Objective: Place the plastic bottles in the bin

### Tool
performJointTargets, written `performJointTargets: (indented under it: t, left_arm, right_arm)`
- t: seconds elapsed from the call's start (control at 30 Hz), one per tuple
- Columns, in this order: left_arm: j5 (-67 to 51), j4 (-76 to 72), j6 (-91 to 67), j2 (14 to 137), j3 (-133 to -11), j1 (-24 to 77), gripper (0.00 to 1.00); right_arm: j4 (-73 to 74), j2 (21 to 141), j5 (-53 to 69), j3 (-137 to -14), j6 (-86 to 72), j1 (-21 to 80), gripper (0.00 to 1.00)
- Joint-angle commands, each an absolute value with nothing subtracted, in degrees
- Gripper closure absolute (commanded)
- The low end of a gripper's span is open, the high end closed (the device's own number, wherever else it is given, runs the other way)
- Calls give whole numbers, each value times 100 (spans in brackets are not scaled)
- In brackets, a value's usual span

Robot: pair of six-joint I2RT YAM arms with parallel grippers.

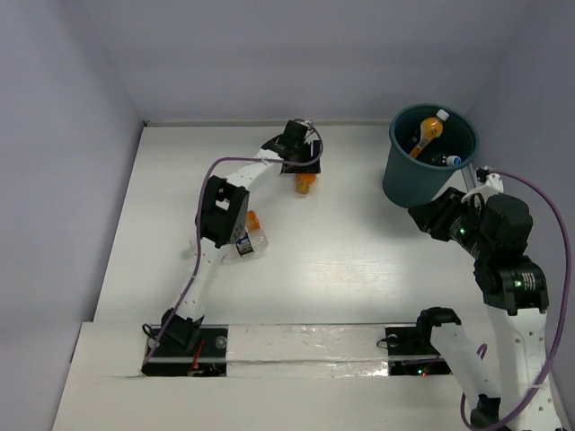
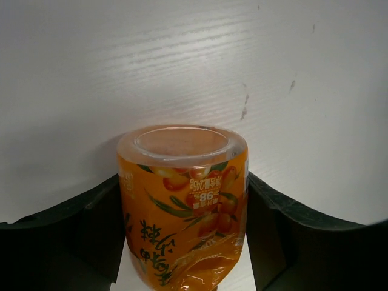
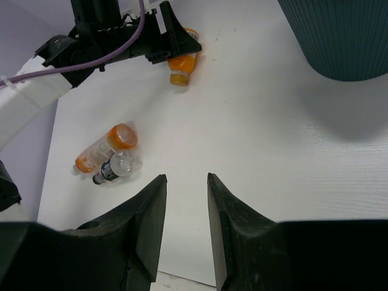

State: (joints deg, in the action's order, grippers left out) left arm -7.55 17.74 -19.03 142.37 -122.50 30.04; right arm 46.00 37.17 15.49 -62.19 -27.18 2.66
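My left gripper (image 2: 183, 203) is shut on an orange bottle (image 2: 185, 200), whose side is dented between the black fingers. In the top view this gripper (image 1: 303, 171) and its bottle (image 1: 306, 183) are at the far middle of the table, low over the surface. The dark teal bin (image 1: 429, 166) stands at the far right with an orange bottle (image 1: 426, 137) and a dark-labelled one (image 1: 440, 160) inside. An orange bottle (image 1: 254, 219) and a clear bottle (image 1: 251, 242) lie by the left arm's elbow. My right gripper (image 3: 187, 182) is open and empty near the bin's base (image 3: 345, 36).
The left arm (image 1: 225, 202) arches over the two lying bottles, which also show in the right wrist view as an orange bottle (image 3: 103, 148) and a clear bottle (image 3: 115, 168). White walls close the back and sides. A taped strip (image 1: 296, 341) runs along the near edge.
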Motion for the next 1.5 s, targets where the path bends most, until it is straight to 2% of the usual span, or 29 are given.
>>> performJointTargets:
  t: [0.0,0.13,0.2,0.3,0.43,0.67,0.8,0.93,1.17,1.27,1.37,1.4,1.47]
  left_arm:
    - [-993,1398,-2126,13133,-11901,3041,54]
    - [-1527,845,-2486,12166,-11698,3163,56]
    - [-1896,399,-2862,11526,-12100,3408,57]
    - [-1977,36,-3154,11356,-12427,3673,57]
    - [-2075,-1244,-3857,11373,-12700,4095,57]
    - [-1424,-2370,-4657,12583,-13858,4666,57]
    - [-915,-2978,-4904,13295,-14413,4808,53]
    - [-134,-3680,-5001,13798,-14616,4913,49]
    - [650,-3859,-4940,14431,-15021,5019,43]
    - [738,-3771,-4755,14528,-14994,5080,38]
    - [835,-3622,-4606,14572,-14994,5080,14]
    - [835,-3586,-4571,14581,-14985,5080,2]
    - [800,-3498,-4439,14590,-14985,5080,1]
  right_arm:
    - [4456,3683,1635,-6337,-2593,343,61]
    - [4447,3621,1547,-6398,-2619,343,61]
    - [4534,3578,1364,-6625,-2671,343,62]
    - [4622,3568,1292,-6741,-2707,343,63]
    - [4728,3455,1055,-7048,-2812,343,64]
    - [4781,3147,1037,-7540,-3120,343,65]
    - [4878,3138,1125,-7681,-3234,343,65]
    - [4913,3129,1265,-7752,-3296,343,65]
    - [4931,3208,1503,-7726,-3313,343,64]
    - [4834,3190,1652,-7585,-3384,343,64]
    - [4667,3190,1801,-7462,-3428,343,64]
    - [4650,3225,1819,-7436,-3393,343,64]
    - [4614,3243,1846,-7409,-3366,343,64]
